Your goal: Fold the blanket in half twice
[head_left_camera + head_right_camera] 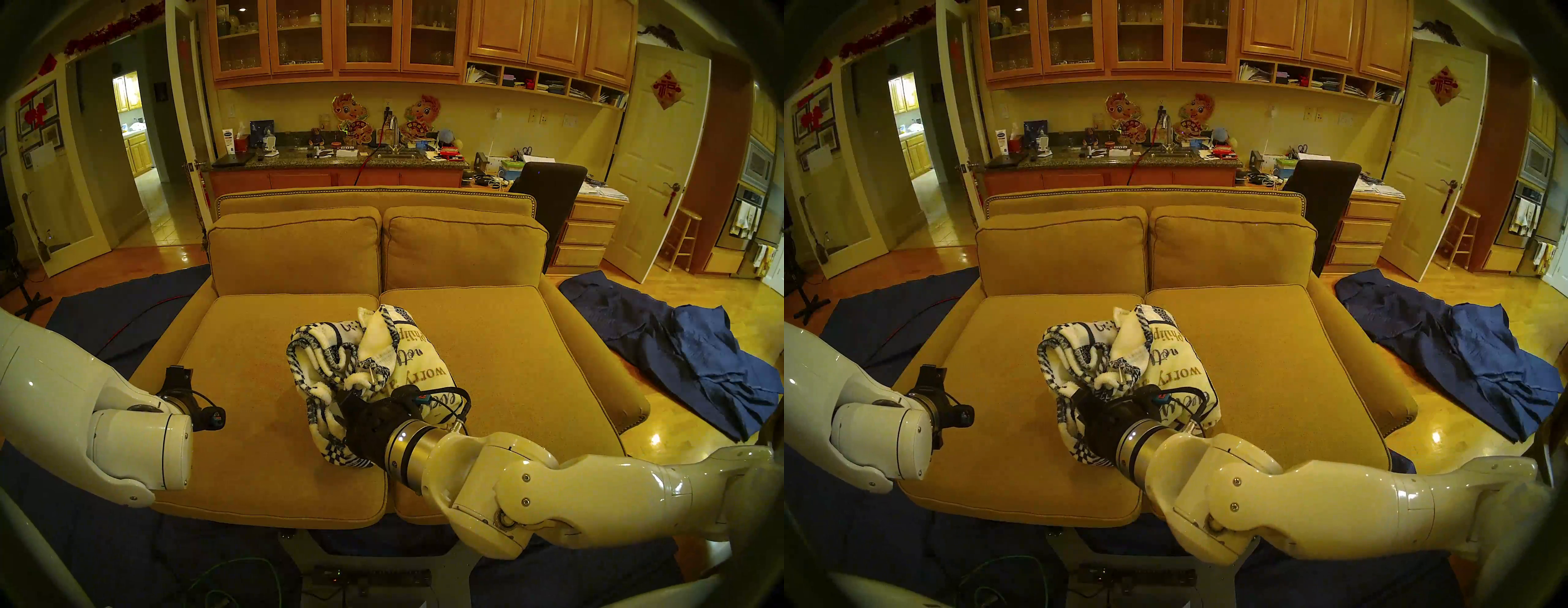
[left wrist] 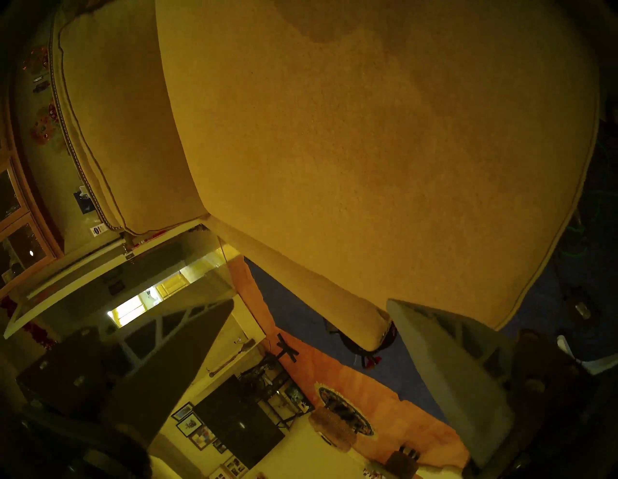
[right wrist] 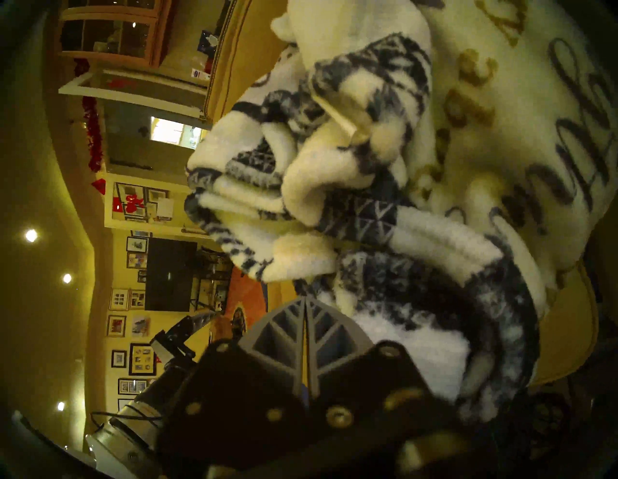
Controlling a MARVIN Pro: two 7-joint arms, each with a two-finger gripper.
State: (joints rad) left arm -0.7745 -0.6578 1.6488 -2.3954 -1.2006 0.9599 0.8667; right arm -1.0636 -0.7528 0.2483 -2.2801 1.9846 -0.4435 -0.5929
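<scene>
The blanket (image 1: 407,361) (image 1: 1166,361) lies crumpled in a heap on the tan sofa (image 1: 254,382), across the seam between the two seat cushions. It is cream fleece with lettering and a navy checkered edge (image 3: 468,133). My right gripper (image 1: 339,407) (image 1: 1076,397) (image 3: 305,299) is at the heap's near left side. It is shut, fingers pressed flat together, tips against the checkered edge; I see no cloth between them. My left gripper (image 1: 178,375) (image 1: 930,373) (image 2: 307,334) hangs open over the left seat cushion (image 2: 368,150), holding nothing and well apart from the blanket.
Two back cushions (image 1: 382,246) rise behind the seat, with low armrests on both sides. Plain dark blue cloths lie on the floor right of the sofa (image 1: 679,361) and left of it (image 1: 106,314). A dark chair (image 1: 547,187) stands behind the sofa.
</scene>
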